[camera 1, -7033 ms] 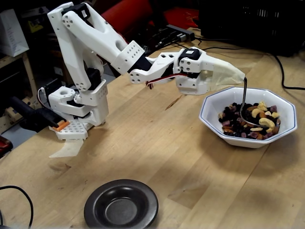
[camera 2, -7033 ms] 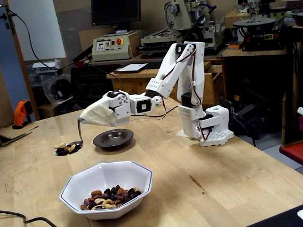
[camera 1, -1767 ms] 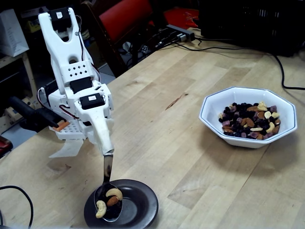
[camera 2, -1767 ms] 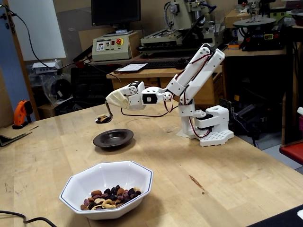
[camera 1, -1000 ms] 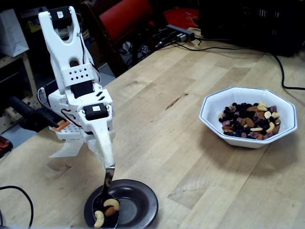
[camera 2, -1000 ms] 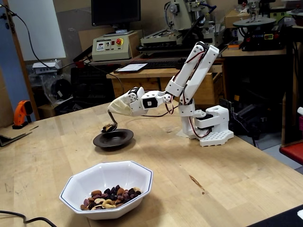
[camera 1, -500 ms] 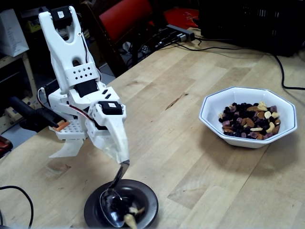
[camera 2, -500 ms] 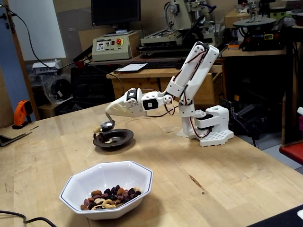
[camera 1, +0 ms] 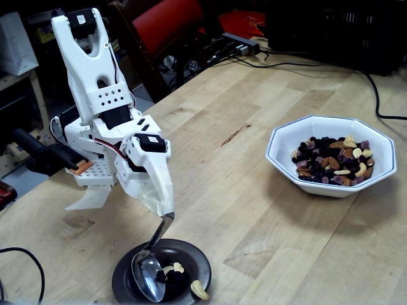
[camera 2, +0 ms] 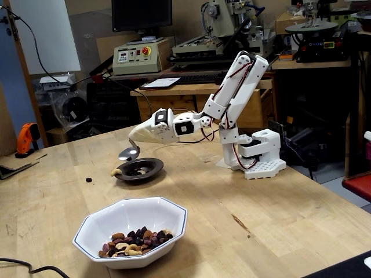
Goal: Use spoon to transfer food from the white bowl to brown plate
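Note:
The silver spoon (camera 1: 147,279) (camera 2: 128,153) sticks out of the white-wrapped gripper (camera 1: 166,213) (camera 2: 134,136), which is shut on its handle. The wrap hides the jaws. The tilted spoon looks empty and hovers just over the brown plate (camera 1: 198,265) (camera 2: 152,171). A few nuts and dark bits of food (camera 1: 172,272) (camera 2: 138,170) lie in the plate. One cashew (camera 1: 199,290) (camera 2: 116,172) rests at the plate's edge. A dark bit (camera 2: 88,179) lies on the table beside the plate. The white bowl (camera 1: 280,136) (camera 2: 130,223) holds the remaining food (camera 1: 331,159) (camera 2: 136,240).
The arm's white base (camera 1: 95,171) (camera 2: 261,159) stands on the wooden table behind the plate. A black cable (camera 1: 381,101) runs past the bowl, and another cable (camera 1: 19,253) lies near the plate. An orange tool (camera 2: 26,139) sits at the table's far end.
The spoon came down over the plate and tipped. Its cashews and dark bits fell out into the plate, one cashew to the rim and one dark bit onto the table.

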